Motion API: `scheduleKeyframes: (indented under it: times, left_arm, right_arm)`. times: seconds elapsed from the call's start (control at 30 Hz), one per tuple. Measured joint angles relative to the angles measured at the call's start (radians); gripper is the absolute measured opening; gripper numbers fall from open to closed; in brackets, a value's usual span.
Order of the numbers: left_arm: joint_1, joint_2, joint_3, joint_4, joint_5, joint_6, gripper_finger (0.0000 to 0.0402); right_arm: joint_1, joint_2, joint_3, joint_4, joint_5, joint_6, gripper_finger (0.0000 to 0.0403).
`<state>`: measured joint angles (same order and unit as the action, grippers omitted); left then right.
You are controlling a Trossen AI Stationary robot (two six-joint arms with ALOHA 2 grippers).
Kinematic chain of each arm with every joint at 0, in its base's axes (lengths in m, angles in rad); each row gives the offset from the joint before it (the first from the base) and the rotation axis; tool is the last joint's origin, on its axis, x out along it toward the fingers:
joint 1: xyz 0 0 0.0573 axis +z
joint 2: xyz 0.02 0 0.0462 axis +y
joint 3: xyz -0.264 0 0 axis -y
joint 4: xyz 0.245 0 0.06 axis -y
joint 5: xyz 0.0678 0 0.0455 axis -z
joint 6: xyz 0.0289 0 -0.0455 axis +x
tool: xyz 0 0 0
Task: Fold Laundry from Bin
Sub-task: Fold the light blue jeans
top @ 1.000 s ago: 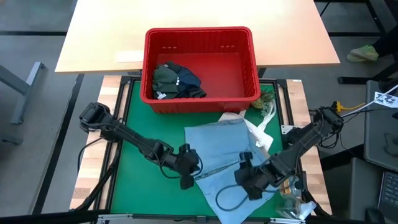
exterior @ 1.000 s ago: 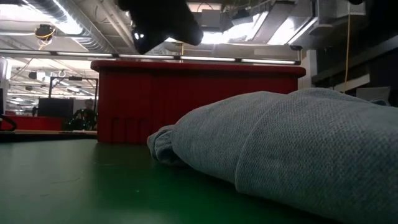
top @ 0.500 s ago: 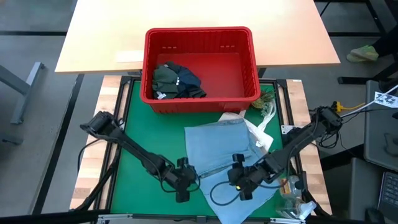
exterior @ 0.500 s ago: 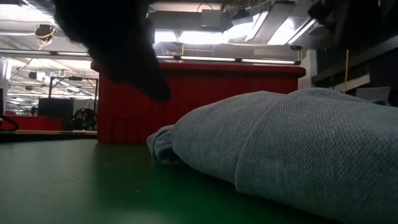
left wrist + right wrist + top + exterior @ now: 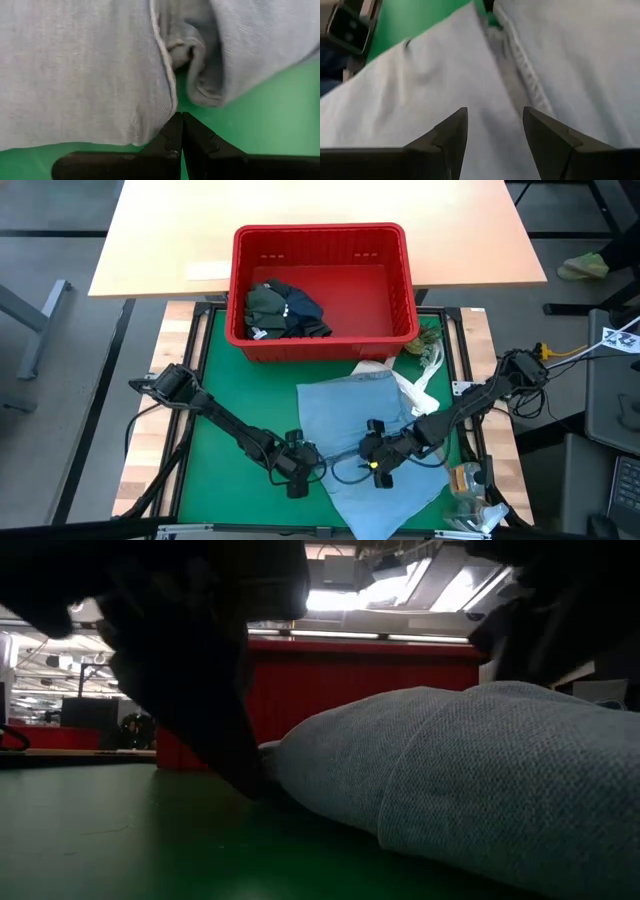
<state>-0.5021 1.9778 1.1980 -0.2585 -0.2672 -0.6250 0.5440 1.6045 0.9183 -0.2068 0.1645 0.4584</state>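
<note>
A light blue shirt lies spread on the green mat, near the table's front right. Its rounded fold fills the right part of the low view. My left gripper is shut and points down at the shirt's left edge, its tips close beside the hem. My right gripper hangs open over the middle of the shirt, a finger on either side of a seam. The red bin stands at the far side, with dark olive and navy laundry in its left half. My left gripper's shut fingertips stand slanting down at the corner of the shirt's left hem, just over the mat. I cannot tell whether they touch the cloth.
A white tote bag lies crumpled under the shirt's far right corner. Small items sit by the mat's near right corner. A black cable loops between the two grippers. A pale wooden table extends beyond the bin.
Both grippers have come down toward the shirt. My left gripper sank to the mat beside the shirt's left edge, moving a little toward the near edge. My right gripper moved down and toward the table's left, over the shirt's middle. The shirt has kept still.
</note>
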Motion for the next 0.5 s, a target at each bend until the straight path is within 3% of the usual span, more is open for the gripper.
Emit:
scheduleKeyframes:
  times: [0.5]
  left_arm:
    - [0.051,-0.003,0.002,-0.136,0.021,0.008,0.0000]
  right_arm:
    - [-0.176,0.000,-0.008,0.043,0.001,-0.054,0.0193]
